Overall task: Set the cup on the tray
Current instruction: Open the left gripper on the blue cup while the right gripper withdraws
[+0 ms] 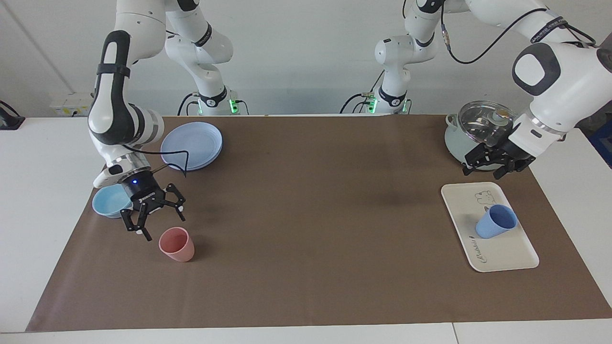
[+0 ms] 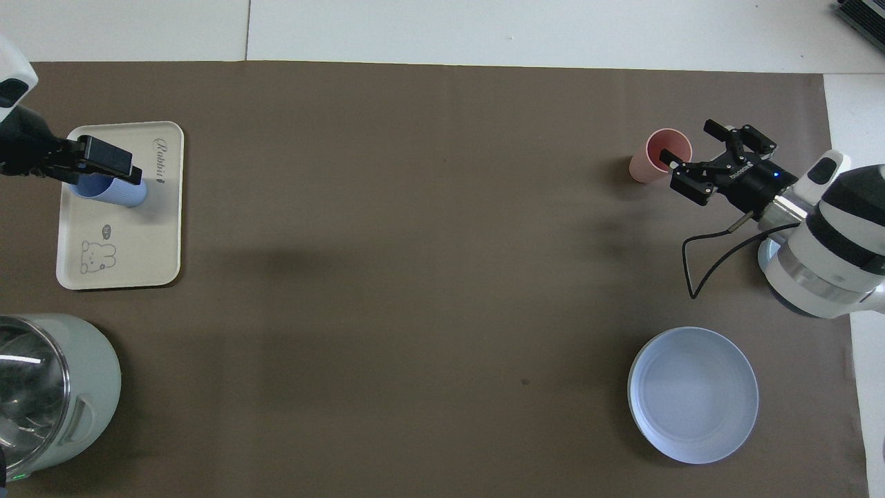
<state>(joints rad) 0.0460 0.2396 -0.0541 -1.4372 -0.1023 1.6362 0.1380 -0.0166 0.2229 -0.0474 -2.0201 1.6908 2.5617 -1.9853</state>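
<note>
1. The cup stands on the tray at the lower right of the facing view, leaning rather than plainly upright; it may yet tip or roll if the lean is real, though the tilt could be an effect of the camera angle
2. The left gripper hangs in the air at the right of that view, over the tray and its cup, its jaws released and holding nothing; a careless retreat toward the pot could knock the glass lid, and a dip could clip the cup's rim
3. The right gripper hovers at the lower left of the facing view, jaws released and empty, just beside the pink tumbler and near the light-blue bowl; any sideways sweep could topple the tumbler or nudge the bowl toward the blue plates
</note>
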